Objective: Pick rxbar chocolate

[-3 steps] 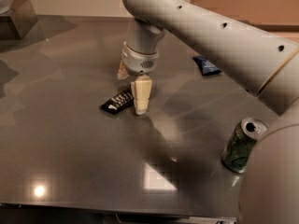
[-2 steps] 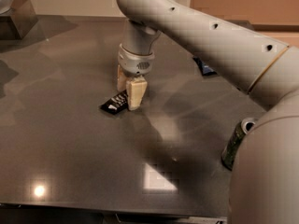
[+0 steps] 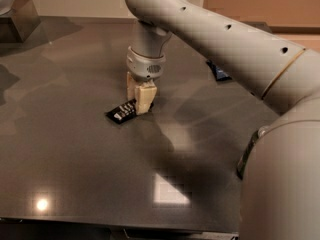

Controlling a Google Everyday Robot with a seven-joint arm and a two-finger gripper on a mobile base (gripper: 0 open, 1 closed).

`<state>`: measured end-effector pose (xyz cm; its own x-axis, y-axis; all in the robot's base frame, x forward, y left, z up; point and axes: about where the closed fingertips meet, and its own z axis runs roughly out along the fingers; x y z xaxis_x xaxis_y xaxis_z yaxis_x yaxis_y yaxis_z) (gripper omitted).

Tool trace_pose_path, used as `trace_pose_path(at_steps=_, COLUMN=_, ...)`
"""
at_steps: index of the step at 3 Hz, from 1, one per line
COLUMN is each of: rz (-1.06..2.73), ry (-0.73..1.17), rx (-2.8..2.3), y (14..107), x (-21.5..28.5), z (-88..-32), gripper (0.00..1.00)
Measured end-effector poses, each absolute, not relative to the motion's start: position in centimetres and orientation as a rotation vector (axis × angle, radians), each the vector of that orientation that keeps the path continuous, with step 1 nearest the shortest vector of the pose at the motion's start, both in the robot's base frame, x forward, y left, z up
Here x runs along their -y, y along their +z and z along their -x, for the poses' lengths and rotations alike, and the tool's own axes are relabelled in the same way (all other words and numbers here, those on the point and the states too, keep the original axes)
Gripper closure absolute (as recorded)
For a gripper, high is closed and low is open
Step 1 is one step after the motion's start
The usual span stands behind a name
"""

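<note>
Warm, dim light fell on the glossy dark table. The gripper stood low at its middle, on the rxbar chocolate. A broad soft shadow ran from the gripper toward the near edge. Nearer than the gripper shone a square white glare, and far to its left a small round glint.

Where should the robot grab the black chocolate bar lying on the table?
Probably across its narrow width, coming straight down from above. The rxbar chocolate lies flat on the table, so only its long edges can be pinched. The gripper is at its far end.
</note>
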<state>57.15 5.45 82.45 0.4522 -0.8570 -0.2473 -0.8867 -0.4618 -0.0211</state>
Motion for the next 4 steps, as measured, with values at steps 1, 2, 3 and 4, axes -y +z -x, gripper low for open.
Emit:
trace_pose_path(at_steps=1, rz=2.502, ry=0.322, rx=-1.567, y=84.2, x=-4.1, z=-56.6, gripper=1.0)
trace_pose_path(at_steps=2, rz=2.441, ry=0.378, rx=-1.579, y=87.3, x=-2.7, z=-55.3, gripper=1.0)
trace_pose_path(at_steps=3, rz=2.385, ry=0.442, rx=-1.569, y=90.6, x=-1.5, z=-54.0, gripper=1.0)
trace_pose_path(at_steps=4, rz=2.328, ry=0.489, rx=-1.557, y=93.6, x=-0.8, z=-53.3, gripper=1.0)
